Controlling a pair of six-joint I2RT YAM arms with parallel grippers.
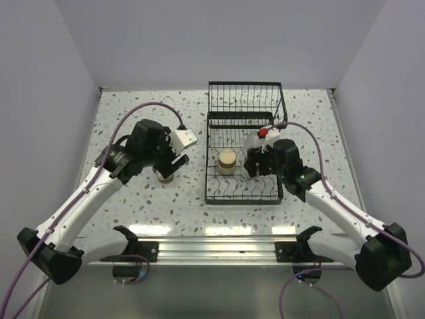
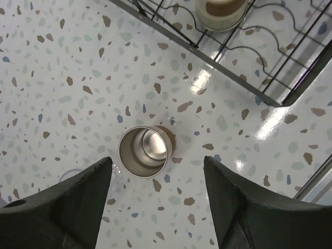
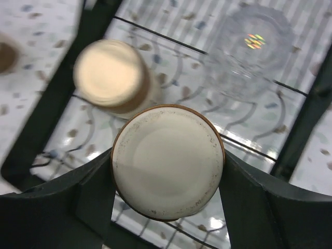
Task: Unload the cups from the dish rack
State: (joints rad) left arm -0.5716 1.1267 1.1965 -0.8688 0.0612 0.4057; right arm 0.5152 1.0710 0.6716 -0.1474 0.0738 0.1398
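The black wire dish rack (image 1: pixel 277 106) stands mid-table. My right gripper (image 3: pixel 168 166) is shut on an upside-down brown cup (image 3: pixel 168 155), its pale base facing the camera, over the rack's near section. A second upside-down brown cup (image 1: pixel 227 161) sits in the rack to its left, and a clear cup (image 3: pixel 249 49) lies behind it. My left gripper (image 2: pixel 157 163) is open above a third brown cup (image 2: pixel 144 151), which stands upright on the table left of the rack and shows its shiny inside. A faint glassy edge shows beside the left finger (image 2: pixel 67 207).
The rack's corner (image 2: pixel 282 101) lies close to the right of the table cup. The taller basket section (image 1: pixel 243 100) is at the rack's far end. White walls enclose the table on three sides. A metal rail (image 1: pixel 219 249) runs along the near edge.
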